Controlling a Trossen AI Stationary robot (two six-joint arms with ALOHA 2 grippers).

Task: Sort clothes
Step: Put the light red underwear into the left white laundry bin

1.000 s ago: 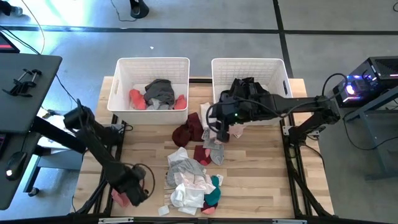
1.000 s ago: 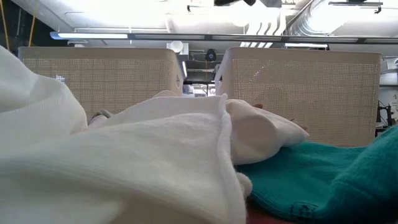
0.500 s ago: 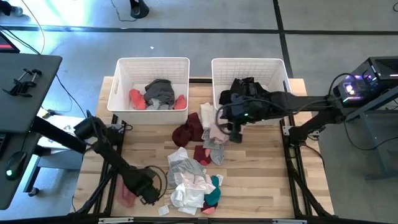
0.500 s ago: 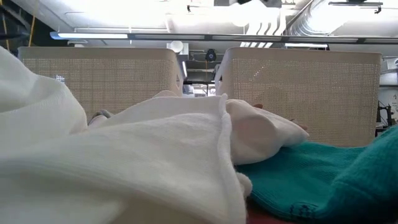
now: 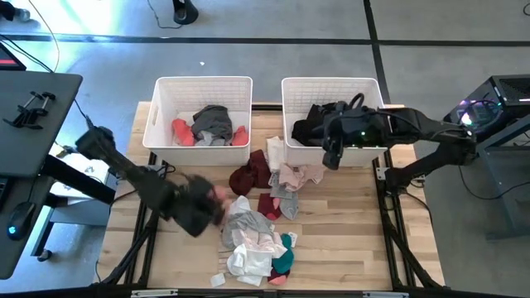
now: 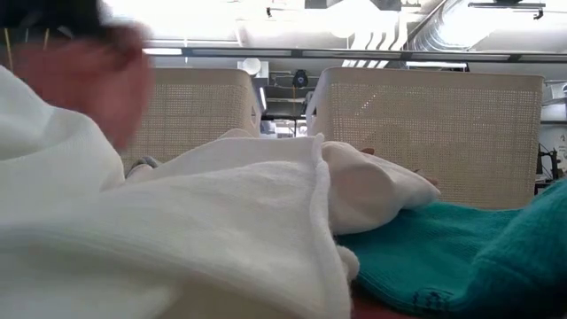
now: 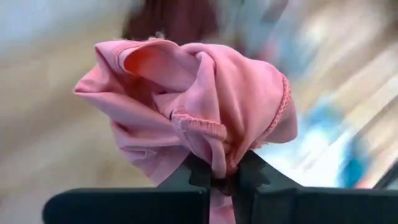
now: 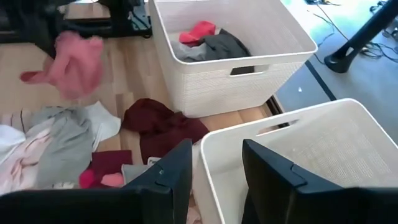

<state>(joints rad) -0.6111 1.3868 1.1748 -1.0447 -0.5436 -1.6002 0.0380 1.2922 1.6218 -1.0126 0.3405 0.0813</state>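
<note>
The left pincer [image 7: 224, 182] is clenched on a pink garment [image 7: 199, 102], bunched up, no clear long side, above the bench [image 5: 178, 248] beside the clothes pile [image 5: 252, 236]. The right pincer [image 8: 214, 165], released, hovers at the right basket [image 5: 333, 89].

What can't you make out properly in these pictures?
- Left tool: motion-blurred in the high view; fingers indistinct.
- Pink garment: its full shape is bunched in the left wrist view.
- Table: in the low view, white cloth and teal cloth hide it.
- Right basket: arm covers part of its contents.
</note>
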